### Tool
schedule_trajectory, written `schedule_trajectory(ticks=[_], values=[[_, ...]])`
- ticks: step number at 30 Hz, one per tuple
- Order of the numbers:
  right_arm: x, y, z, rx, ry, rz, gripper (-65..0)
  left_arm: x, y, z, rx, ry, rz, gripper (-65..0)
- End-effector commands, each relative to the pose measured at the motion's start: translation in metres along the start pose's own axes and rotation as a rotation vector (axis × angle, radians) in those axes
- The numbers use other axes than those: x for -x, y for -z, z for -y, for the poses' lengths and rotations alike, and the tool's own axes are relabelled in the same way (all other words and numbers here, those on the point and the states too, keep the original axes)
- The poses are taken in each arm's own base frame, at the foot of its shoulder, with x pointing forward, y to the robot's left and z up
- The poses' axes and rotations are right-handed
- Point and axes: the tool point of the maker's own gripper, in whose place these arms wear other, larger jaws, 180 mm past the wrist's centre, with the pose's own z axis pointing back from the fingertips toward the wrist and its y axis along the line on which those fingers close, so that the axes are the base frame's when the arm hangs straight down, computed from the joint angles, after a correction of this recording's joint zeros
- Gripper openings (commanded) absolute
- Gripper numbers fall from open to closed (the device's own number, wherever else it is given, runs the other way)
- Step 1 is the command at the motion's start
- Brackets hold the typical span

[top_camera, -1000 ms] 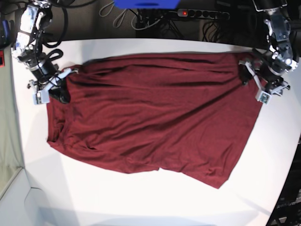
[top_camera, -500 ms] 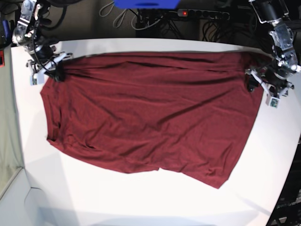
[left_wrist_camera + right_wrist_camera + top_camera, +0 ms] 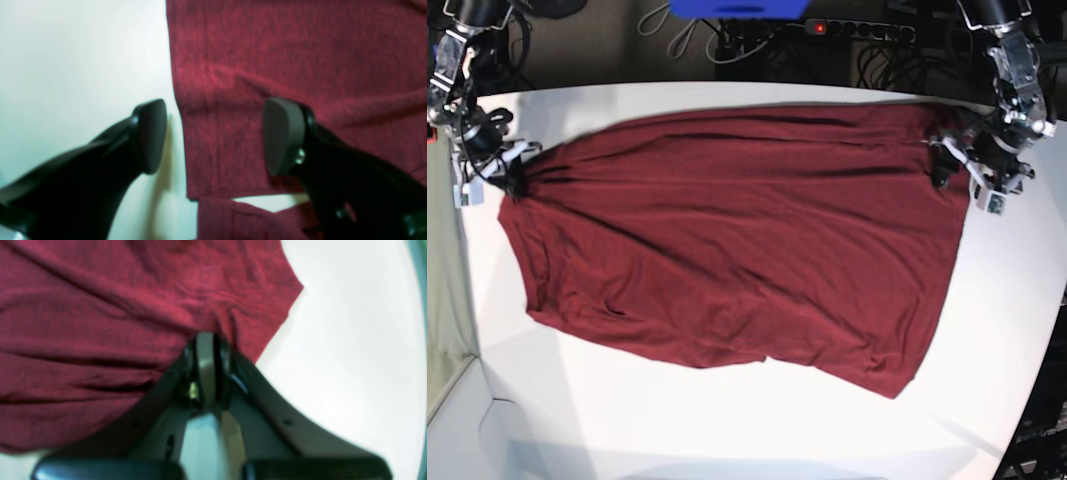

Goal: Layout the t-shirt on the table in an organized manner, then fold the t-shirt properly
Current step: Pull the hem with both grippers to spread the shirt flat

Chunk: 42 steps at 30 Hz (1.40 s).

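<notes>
Maroon knit t-shirt (image 3: 727,240) spread wide across the white desk (image 3: 727,420), lower hem still slanted and rumpled. Right end effector (image 3: 206,340) clamped together on a bunched corner near the desk's edge, apparently to pull the cloth taut. Left end effector (image 3: 213,136) apart, straddling the opposite edge without gripping, one pad over bare desk. No containers in sight. Layout seemingly unfinished; folding not yet begun.

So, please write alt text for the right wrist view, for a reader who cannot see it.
The right gripper, jaws shut, pinches a bunched edge of the dark maroon t-shirt. Folds spread left from the grip, and the bare white table fills the right side.
</notes>
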Motion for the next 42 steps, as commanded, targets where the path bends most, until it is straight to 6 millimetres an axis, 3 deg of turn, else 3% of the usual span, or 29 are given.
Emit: schedule_trajectory(ticks=[1, 5, 10, 15, 18, 21, 24, 29, 34, 36, 39, 42], values=[[-0.005, -0.003, 0.012, 0.023, -0.030, -0.012, -63.5, 0.051, -0.009, 0.006, 0.006, 0.059, -0.198, -21.0], [-0.013, -0.001, 0.015, 0.026, -0.036, 0.000, -63.5, 0.063, -0.022, 0.011, 0.007, 0.078, -0.217, -21.0], [-0.027, 0.000, 0.015, 0.027, -0.054, 0.029, -63.5, 0.050, -0.038, 0.004, -0.027, 0.127, -0.189, -21.0], [-0.058, -0.003, 0.006, 0.019, -0.107, 0.098, -63.5, 0.010, -0.062, -0.029, -0.151, 0.153, -0.089, -21.0], [-0.075, -0.006, -0.002, 0.013, -0.140, 0.139, -63.5, -0.021, -0.065, -0.041, -0.199, 0.173, -0.022, -21.0], [-0.087, -0.008, -0.012, 0.004, -0.156, 0.174, -63.5, -0.053, -0.061, -0.047, -0.219, 0.178, 0.048, -21.0], [-0.095, -0.010, -0.017, -0.002, -0.174, 0.194, -63.5, -0.066, -0.056, -0.054, -0.236, 0.164, 0.046, -21.0], [-0.092, -0.007, -0.025, -0.013, -0.157, 0.199, -63.4, -0.085, -0.052, -0.062, -0.259, 0.145, 0.046, -21.0], [-0.092, -0.006, -0.028, -0.019, -0.153, 0.199, -63.4, -0.105, -0.028, -0.041, -0.194, 0.121, 0.088, -21.0], [-0.104, -0.001, -0.031, -0.029, -0.157, 0.223, -63.4, -0.114, -0.013, -0.034, -0.159, 0.101, 0.097, -21.0], [-0.108, 0.006, -0.040, -0.053, -0.169, 0.218, -63.4, -0.114, 0.012, -0.023, -0.098, 0.052, 0.078, -21.0], [-0.110, 0.013, -0.049, -0.074, -0.185, 0.189, -63.4, -0.110, 0.025, -0.022, -0.073, 0.018, 0.057, -21.0]])
